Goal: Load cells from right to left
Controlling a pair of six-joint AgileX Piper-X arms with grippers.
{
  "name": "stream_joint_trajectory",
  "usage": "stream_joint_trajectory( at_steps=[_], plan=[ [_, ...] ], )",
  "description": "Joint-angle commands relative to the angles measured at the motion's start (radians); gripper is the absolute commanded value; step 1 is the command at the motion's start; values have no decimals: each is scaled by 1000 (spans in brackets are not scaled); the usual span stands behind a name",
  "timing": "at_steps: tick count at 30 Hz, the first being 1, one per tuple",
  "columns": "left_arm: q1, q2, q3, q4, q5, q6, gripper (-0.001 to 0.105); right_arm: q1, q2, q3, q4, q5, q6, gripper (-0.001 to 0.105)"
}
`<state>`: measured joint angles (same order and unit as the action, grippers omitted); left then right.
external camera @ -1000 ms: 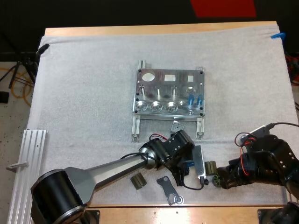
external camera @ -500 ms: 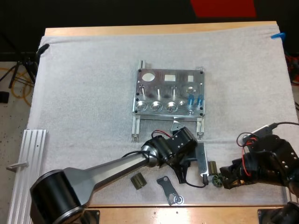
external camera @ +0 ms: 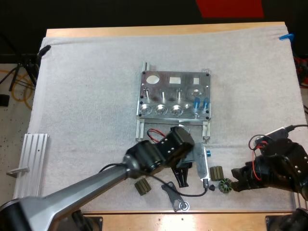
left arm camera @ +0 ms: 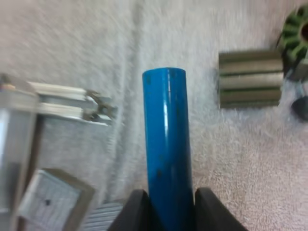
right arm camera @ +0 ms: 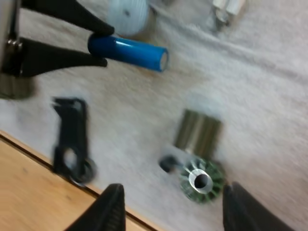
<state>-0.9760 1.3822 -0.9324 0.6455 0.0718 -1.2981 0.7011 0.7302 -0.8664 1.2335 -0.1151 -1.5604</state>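
**Two cells (external camera: 196, 102) seated, a third clamped in the left gripper (left arm camera: 168, 199)**

Left gripper first: it is clamped on a blue cell (left arm camera: 166, 139), one black finger pressing each side of the tail end. Most of the cell's length pokes out free ahead. That looks like a deliberate low grip, so the nose can enter a socket without the fingers fouling the plate.

From the high view, the held cell sits roughly level over the white mat (external camera: 86, 96). It is just off the near right foot of the metal fixture (external camera: 163, 85) and not yet over any socket.

On the fixture, the two seated cells stand at the right end of the front row. Three round sockets (external camera: 177, 109) to their left look empty. Working right to left, the nearest of those reads as the next target.

Over to the right gripper (right arm camera: 174, 199): its fingers are wide apart and hold nothing. It hovers well up near a green gear-like part (right arm camera: 202, 180) and a ribbed dark part (right arm camera: 197, 129) just beside it. That spot is near the worktop (right arm camera: 29, 192) edge and seemingly out of the left arm's lane.

A black bracket (external camera: 173, 197) and a second ribbed part (external camera: 141, 186) lie on the mat under the left arm, not part of this carry.

The next move calls for a swing toward the fixture and tipping the cell upright.
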Motion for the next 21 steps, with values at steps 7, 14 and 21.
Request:
stream_joint_trajectory(
  at_steps=[7,14,21],
  plan=[
    [-1,-145,-8,80,-7,29,0,0,-1,-9,-157,-84,85,46],
    [-1,-257,-8,139,14,47,0,0,-1,-9,-251,-222,194,46],
    [-1,-383,-8,165,52,52,0,0,-1,-9,-285,-294,226,46]
  ],
)
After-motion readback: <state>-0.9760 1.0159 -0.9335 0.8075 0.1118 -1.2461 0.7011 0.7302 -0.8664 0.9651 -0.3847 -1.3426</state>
